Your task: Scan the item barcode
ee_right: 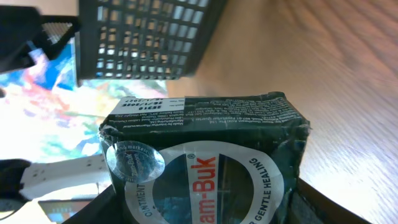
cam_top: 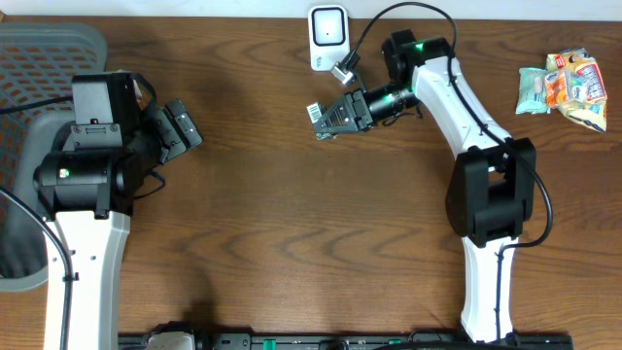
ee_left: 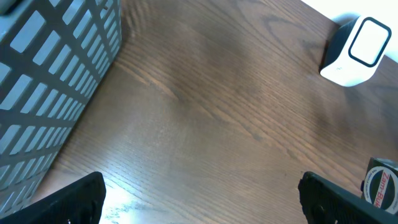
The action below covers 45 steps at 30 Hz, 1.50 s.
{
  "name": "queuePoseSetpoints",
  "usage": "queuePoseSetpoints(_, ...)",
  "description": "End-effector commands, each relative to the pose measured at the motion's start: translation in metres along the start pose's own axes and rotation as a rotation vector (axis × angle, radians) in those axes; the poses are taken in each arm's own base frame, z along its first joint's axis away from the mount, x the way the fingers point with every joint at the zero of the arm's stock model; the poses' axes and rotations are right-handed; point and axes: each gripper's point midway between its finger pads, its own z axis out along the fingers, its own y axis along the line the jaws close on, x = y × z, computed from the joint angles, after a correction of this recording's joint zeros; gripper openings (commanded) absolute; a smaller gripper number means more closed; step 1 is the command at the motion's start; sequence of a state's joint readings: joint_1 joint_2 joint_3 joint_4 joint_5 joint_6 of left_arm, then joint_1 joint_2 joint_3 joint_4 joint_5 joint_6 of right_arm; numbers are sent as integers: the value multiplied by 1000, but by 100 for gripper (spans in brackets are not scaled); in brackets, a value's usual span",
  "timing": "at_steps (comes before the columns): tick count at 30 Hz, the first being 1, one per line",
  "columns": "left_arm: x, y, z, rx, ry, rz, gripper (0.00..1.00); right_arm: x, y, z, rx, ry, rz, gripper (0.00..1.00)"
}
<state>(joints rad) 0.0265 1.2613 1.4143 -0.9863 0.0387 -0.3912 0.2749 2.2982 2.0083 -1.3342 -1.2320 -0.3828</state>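
The item is a dark green Zam-Buk box (cam_top: pixel 328 119) with a white barcode label on its left end. My right gripper (cam_top: pixel 342 114) is shut on it and holds it above the table, just below and in front of the white scanner (cam_top: pixel 328 37). The right wrist view shows the box (ee_right: pixel 205 149) filling the gap between the fingers (ee_right: pixel 320 208), its round label facing the camera. My left gripper (cam_top: pixel 183 128) stands wide open and holds nothing, off to the left next to the basket. The scanner (ee_left: pixel 354 51) and a corner of the box (ee_left: pixel 380 183) show in the left wrist view.
A grey mesh basket (cam_top: pixel 39 58) sits at the far left, close to the left arm. Several snack packets (cam_top: pixel 569 87) lie at the back right. The right arm's cable loops over the scanner area.
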Motion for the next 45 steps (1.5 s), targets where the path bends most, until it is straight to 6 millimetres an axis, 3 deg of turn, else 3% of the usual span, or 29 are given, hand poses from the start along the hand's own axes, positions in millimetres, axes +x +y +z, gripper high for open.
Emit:
queuePoseSetpoints(1, -4, 2, -2, -8, -14, 8, 98, -10, 29, 5, -134, -46, -115, 58)
queuePoseSetpoints(6, -4, 2, -2, -8, -14, 8, 98, -17, 46, 2, -230, -100, -206, 58)
queuePoseSetpoints(13, -4, 2, -2, -8, -14, 8, 98, -27, 40, 2, -198, -126, -407, 56)
queuePoseSetpoints(19, -4, 2, -2, -8, -14, 8, 98, -41, 20, 5, -92, -108, -324, 53)
queuePoseSetpoints(31, -4, 2, -2, -8, -14, 8, 98, -41, 4, 6, -1, -89, -312, 54)
queuePoseSetpoints(35, -4, 2, -2, -8, -13, 8, 98, -40, -41, 3, 257, -50, -177, 54)
queuePoseSetpoints(36, -4, 2, -2, -8, -13, 8, 98, -39, -64, -2, 403, -41, -103, 54)
queuePoseSetpoints(40, -4, 2, -2, -8, -13, 8, 98, -31, -124, -35, 866, -24, 35, 54)
queuePoseSetpoints(45, -4, 2, -2, -8, -14, 8, 98, -26, -150, -74, 1272, 3, 38, 55)
